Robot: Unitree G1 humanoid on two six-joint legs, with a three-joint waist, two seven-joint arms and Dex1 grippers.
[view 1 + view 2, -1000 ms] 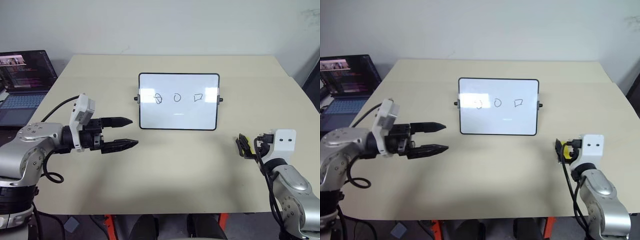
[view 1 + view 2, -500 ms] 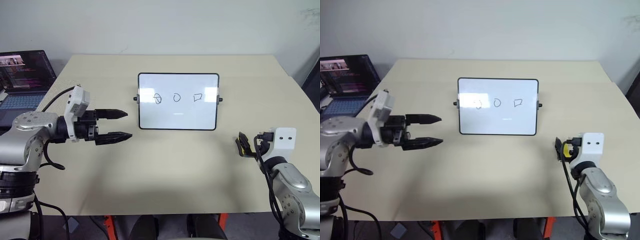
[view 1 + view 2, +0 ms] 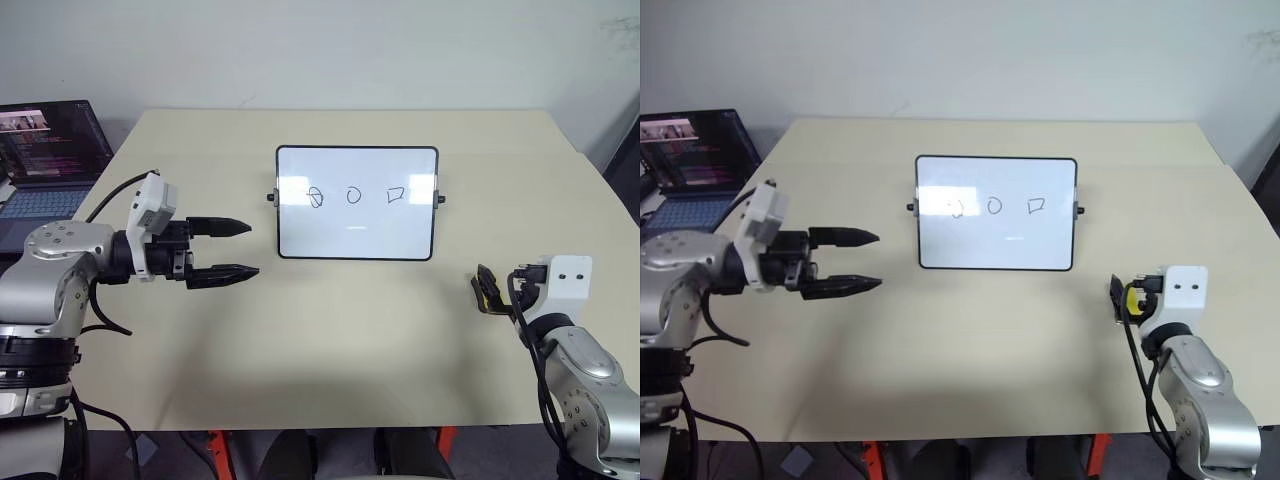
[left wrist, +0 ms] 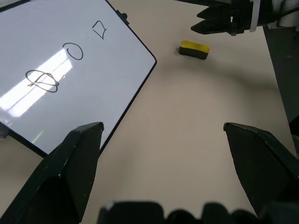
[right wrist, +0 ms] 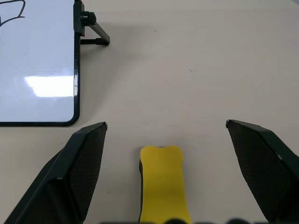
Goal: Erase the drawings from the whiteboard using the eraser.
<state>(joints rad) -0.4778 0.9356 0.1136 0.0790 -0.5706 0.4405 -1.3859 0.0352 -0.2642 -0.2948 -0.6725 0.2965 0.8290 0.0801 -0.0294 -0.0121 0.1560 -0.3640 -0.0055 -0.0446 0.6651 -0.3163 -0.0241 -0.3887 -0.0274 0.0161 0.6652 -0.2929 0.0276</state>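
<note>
No readable text anywhere; the whiteboard (image 3: pixel 357 203) carries only drawings (image 3: pixel 353 195), no letters or numbers.

The left arm, silver-grey with a white camera block at the wrist, reaches out level over the beige tabletop (image 3: pixel 330 350). Its left gripper (image 3: pixel 245 249) points sideways toward the robot's right, its two black fingers parted, one above the other, holding nothing, above the table surface. The right arm bends up from the table's near edge, and its right gripper (image 5: pixel 166 135) points forward with black fingers spread wide, empty.
</note>
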